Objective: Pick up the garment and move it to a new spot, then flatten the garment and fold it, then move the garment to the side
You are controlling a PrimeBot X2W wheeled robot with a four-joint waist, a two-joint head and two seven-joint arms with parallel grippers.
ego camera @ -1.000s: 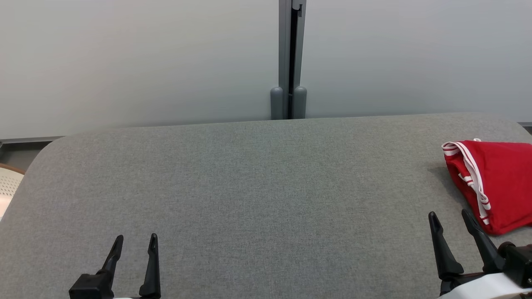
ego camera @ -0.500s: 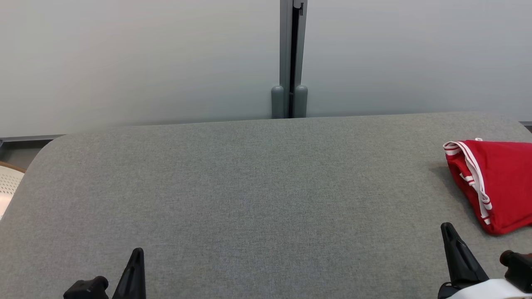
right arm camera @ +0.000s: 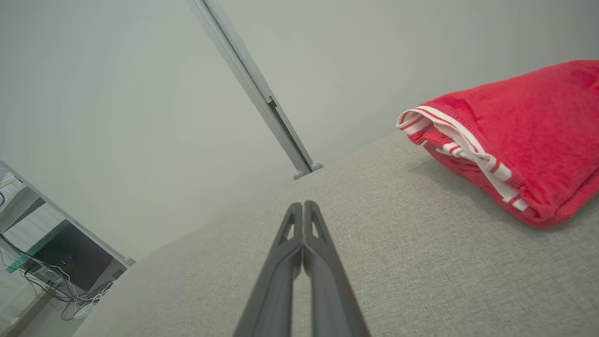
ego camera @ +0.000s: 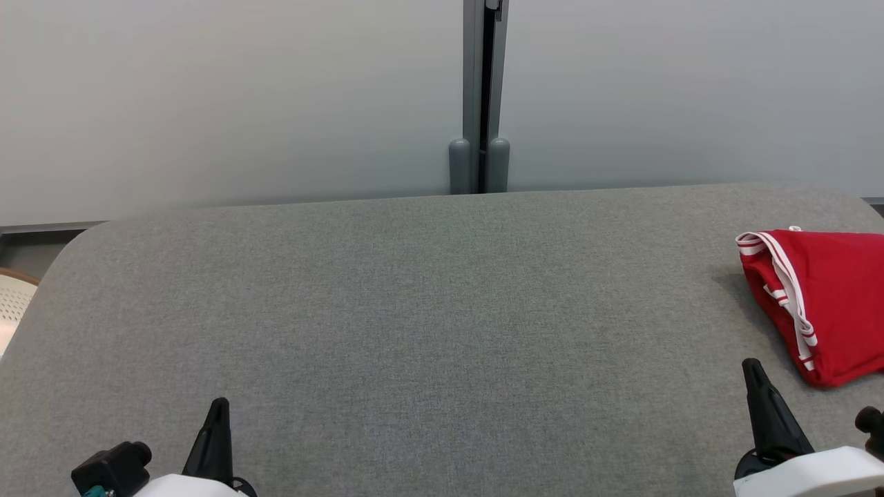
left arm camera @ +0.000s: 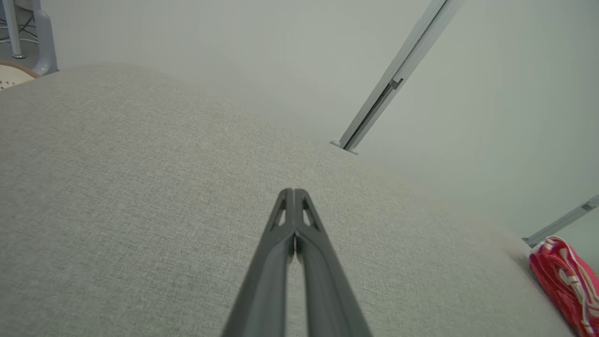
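Observation:
The red garment (ego camera: pixel 829 304) with white striped trim lies folded at the right edge of the grey fabric table (ego camera: pixel 414 310); it is cut off by the head view's right border. It also appears in the right wrist view as a red garment (right arm camera: pixel 529 140) and in the left wrist view as a red garment (left arm camera: pixel 566 276). My right gripper (ego camera: pixel 751 366) sits low at the front right, shut and empty, just short of the garment and apart from it; the right gripper (right arm camera: pixel 303 205) shows fingers pressed together. My left gripper (ego camera: pixel 217 407) rests at the front left, and the left gripper (left arm camera: pixel 293 192) is shut with nothing held.
A pale partition wall with a grey post (ego camera: pixel 480 96) stands right behind the table's far edge. A perforated white chair (ego camera: pixel 14 300) peeks in at the left. A desk with cables (right arm camera: pixel 56 262) stands beyond the table.
Both grippers went from open to shut and barely moved from their places. The garment stayed where it lies.

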